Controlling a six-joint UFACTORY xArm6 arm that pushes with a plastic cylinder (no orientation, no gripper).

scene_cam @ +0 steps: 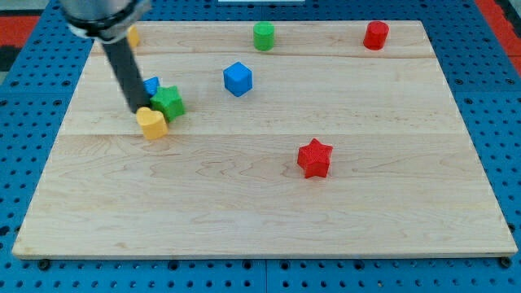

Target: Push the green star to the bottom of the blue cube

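The green star (170, 102) lies on the wooden board at the view's left, touching a yellow block (152, 123) just below-left of it. The blue cube (238, 79) stands to the star's right and a little higher in the view, apart from it. My tip (139, 109) is at the star's left edge, right above the yellow block. A small blue block (151, 85) is partly hidden behind the rod, just above-left of the star.
A green cylinder (263, 37) and a red cylinder (375, 36) stand near the board's top edge. A red star (314, 158) lies right of centre. A yellow block (133, 36) peeks out behind the arm at the top left.
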